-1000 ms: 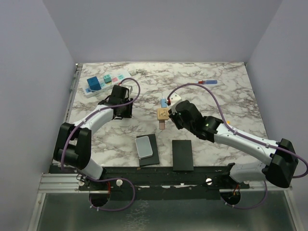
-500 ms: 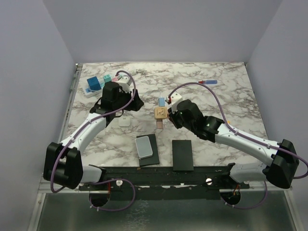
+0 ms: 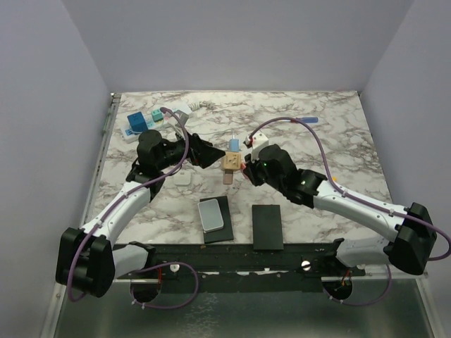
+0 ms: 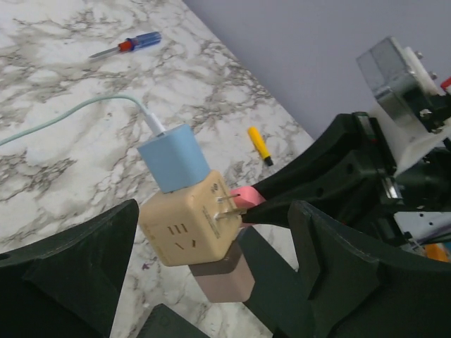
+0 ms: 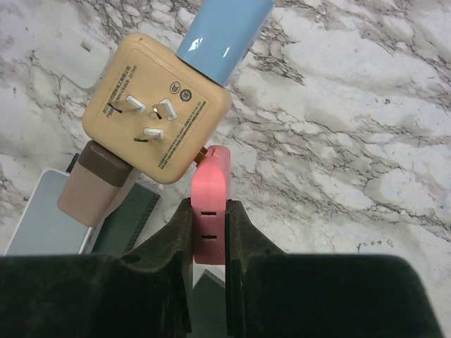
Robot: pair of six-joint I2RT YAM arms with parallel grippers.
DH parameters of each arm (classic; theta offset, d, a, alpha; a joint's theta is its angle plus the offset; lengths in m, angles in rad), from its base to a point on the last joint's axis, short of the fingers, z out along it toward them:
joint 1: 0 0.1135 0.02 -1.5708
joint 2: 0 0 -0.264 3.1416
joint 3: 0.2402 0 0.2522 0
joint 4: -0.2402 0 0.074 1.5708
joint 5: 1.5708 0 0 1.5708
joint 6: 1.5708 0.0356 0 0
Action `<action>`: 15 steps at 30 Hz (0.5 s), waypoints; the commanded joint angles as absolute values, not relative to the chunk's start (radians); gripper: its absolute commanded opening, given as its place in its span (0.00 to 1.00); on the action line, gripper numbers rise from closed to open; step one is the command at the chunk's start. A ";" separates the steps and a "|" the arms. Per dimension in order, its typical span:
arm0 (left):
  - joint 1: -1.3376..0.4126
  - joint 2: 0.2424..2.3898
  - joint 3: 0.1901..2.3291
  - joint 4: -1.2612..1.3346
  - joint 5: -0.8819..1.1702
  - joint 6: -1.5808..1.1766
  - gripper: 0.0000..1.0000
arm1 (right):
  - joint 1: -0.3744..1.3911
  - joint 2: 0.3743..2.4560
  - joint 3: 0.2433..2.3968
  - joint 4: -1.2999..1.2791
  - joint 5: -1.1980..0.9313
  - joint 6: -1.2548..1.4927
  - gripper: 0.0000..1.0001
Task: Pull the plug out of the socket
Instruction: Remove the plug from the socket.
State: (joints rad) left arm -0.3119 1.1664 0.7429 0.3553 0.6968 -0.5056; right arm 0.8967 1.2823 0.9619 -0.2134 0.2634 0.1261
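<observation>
right gripper [image 5: 209, 213] clamped on a smooth pink plug [image 5: 210, 176] in the rounded tan cube adapter [image 5: 156, 105]; left gripper [image 4: 211, 246] gapes wide around it. long white socket strip [image 3: 146, 120], seemingly flat, upper left.

left gripper [image 3: 210, 153] jaws stood wide, clear gap either side of tan cube adapter [image 4: 180, 225]. right gripper [image 5: 208, 211], clamped on pink plug [image 5: 211, 172], crowded the cube's pronged side. blue charger [image 4: 176, 158] capped the top, brown plug [image 4: 222, 278] the underside.
</observation>
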 commanded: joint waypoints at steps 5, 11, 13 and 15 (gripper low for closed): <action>-0.316 1.170 0.718 0.509 0.860 -0.605 0.93 | 0.897 1.231 0.977 -0.087 0.264 0.171 0.01; -0.315 1.176 0.726 0.443 0.818 -0.545 0.93 | 0.896 1.182 0.938 -0.024 0.254 0.183 0.01; -0.314 1.173 0.740 0.373 0.771 -0.500 0.93 | 0.896 1.167 0.927 -0.010 0.243 0.183 0.01; -0.315 1.171 0.747 0.308 0.722 -0.465 0.94 | 0.896 1.151 0.912 0.029 0.234 0.183 0.01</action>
State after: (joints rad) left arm -0.3119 1.1732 0.7288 0.4343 0.8021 -0.5560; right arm 0.8967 1.2045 0.9310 -0.1207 0.2550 0.1623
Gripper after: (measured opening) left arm 0.933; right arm 0.182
